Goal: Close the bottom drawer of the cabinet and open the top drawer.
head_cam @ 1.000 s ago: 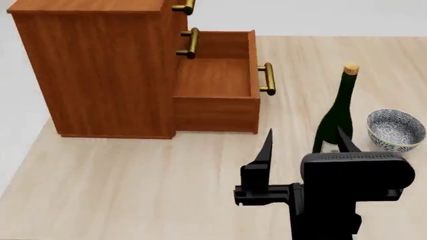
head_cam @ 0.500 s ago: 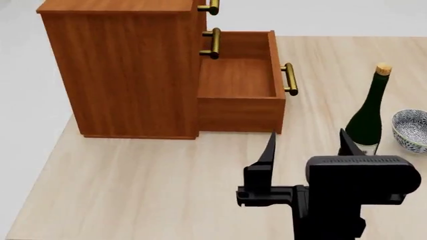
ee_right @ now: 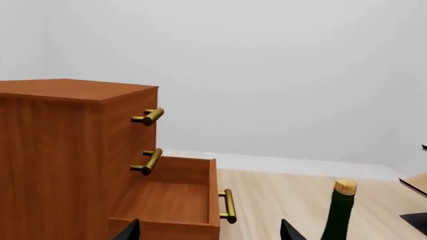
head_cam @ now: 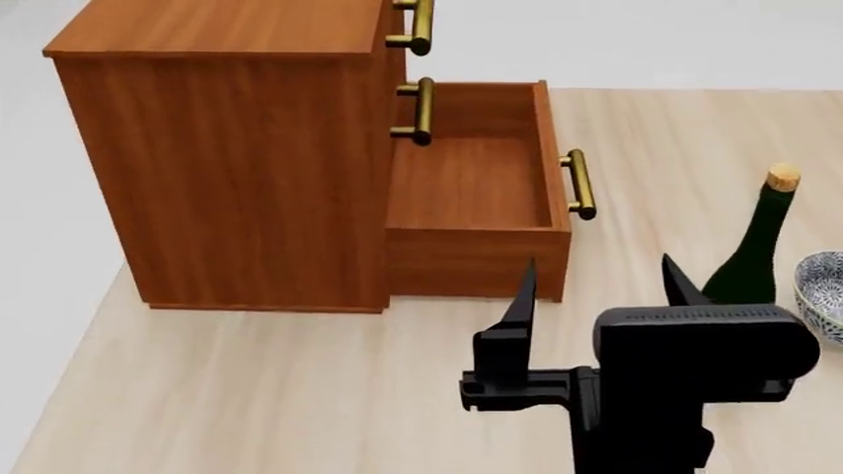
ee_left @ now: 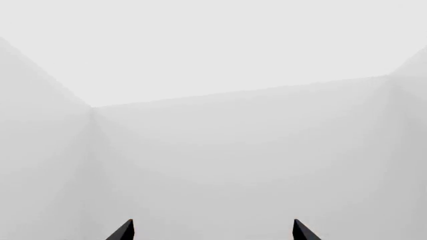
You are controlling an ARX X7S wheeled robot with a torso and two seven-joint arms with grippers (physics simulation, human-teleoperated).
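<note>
The reddish-brown cabinet (head_cam: 237, 178) stands at the left of the pale wooden table. Its bottom drawer (head_cam: 475, 188) is pulled far out and shows an empty inside, with its brass handle (head_cam: 577, 185) facing right. The top drawer is shut flush; only its brass handle (head_cam: 419, 22) shows in the head view. My right gripper (head_cam: 599, 286) is open and holds nothing, in front of the open drawer's near wall and apart from it. In the right wrist view the cabinet (ee_right: 67, 150), top drawer handle (ee_right: 150, 117) and bottom drawer (ee_right: 173, 200) lie ahead. My left gripper (ee_left: 212, 230) is open, facing only blank grey.
A dark green corked bottle (head_cam: 757, 252) stands upright to the right of the gripper, with a blue-patterned bowl (head_cam: 823, 296) at the view's right edge. The middle drawer's handle (head_cam: 419, 111) sits just above the open drawer. A pale wooden edge (ee_right: 417, 182) shows far right.
The head view has shifted: the cabinet now sits lower and looks nearer, while the bottle and bowl slid toward the right edge. The bottom drawer stays open, and the right gripper stays open.
</note>
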